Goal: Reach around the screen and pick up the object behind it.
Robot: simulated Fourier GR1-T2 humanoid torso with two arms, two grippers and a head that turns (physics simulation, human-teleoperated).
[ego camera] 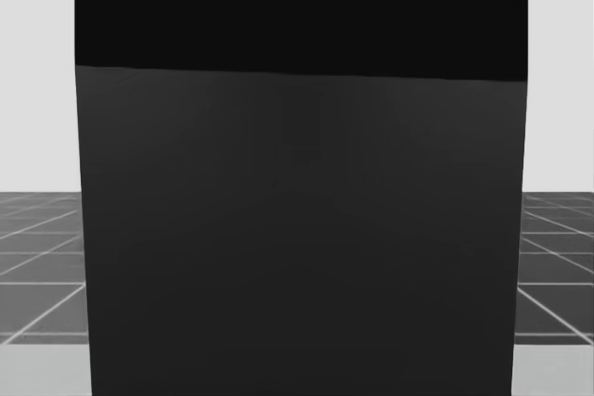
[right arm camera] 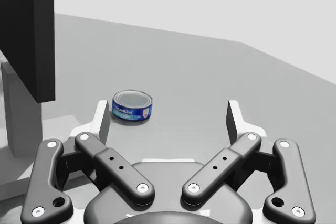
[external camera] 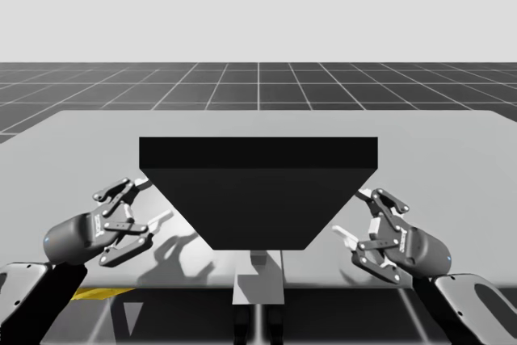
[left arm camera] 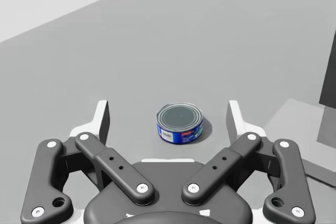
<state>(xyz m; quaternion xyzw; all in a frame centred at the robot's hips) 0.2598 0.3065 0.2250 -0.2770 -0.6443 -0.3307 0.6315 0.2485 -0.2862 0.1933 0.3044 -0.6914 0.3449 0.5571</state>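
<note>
Behind the black screen [external camera: 258,191], on the grey table [external camera: 452,167], a low blue can [left arm camera: 179,124] stands upright, lid up. Its axis is vertical, so it favours no direction across the table. The robot's left gripper [external camera: 153,204] and right gripper [external camera: 351,214] flank the screen, both spread wide and empty. The reach looks barely begun; next, I'd judge, one arm must swing round the screen's edge toward the can.

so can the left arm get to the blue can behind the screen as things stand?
Probably yes. In the left wrist view the blue can stands ahead of the open left gripper, with only bare table between. The screen stands off to one side, not across the path.
</note>
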